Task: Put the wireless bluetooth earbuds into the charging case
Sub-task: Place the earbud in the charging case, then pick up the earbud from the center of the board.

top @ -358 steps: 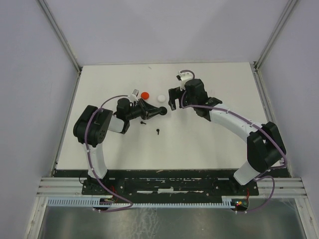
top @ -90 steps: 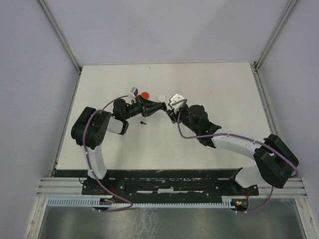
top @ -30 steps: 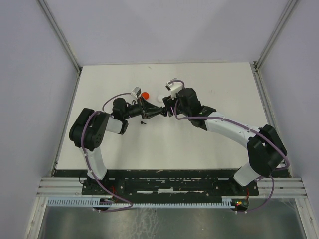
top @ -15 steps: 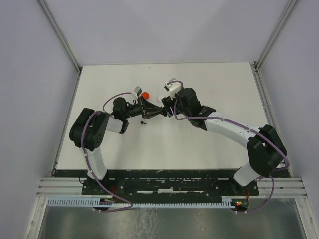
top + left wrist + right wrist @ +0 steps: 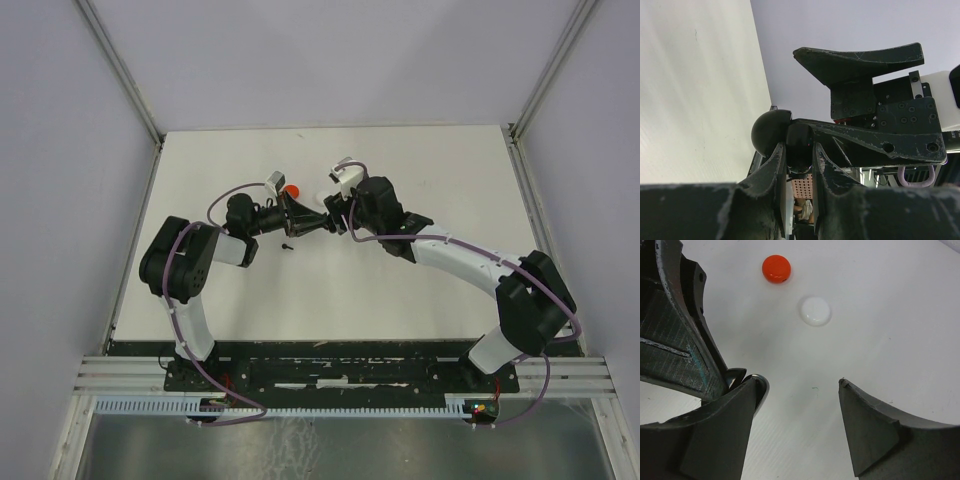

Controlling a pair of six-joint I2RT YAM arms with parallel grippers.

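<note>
Black charging case is clamped in the left gripper, mid-table. The right gripper, fingers apart, meets it from the right. One black earbud lies just nearer.

Left tool crowds right tool; white disc ahead

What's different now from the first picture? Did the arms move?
The right gripper moved closer and now sits open beside the left gripper. One of two little black earbuds is gone from the table; one earbud is left. Unchanged: the left gripper holds the black case, and the red disc and white disc lie where they were.
</note>
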